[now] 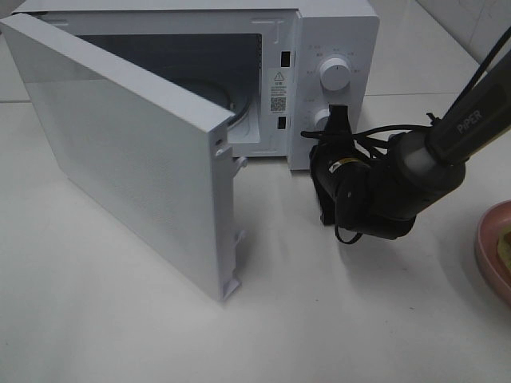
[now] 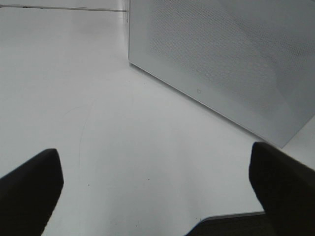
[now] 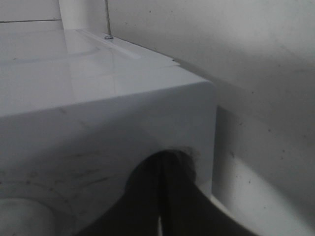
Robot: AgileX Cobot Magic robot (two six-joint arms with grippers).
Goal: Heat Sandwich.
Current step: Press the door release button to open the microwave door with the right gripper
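Lab test bench (white table, microwave, PiPER arm)

White table: microwave sits at back, door wide open. Pink plate at right edge, well apart.

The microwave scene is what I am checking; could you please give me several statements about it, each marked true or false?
1. The microwave has its door open. True.
2. The sandwich is inside the microwave. False: it lies on the pink plate on the table, at the right edge of the high view.
3. The left pincer is open and empty. True.
4. The right pincer gapes wide above the plate. False: it is shut, up against the control panel by the lower knob.
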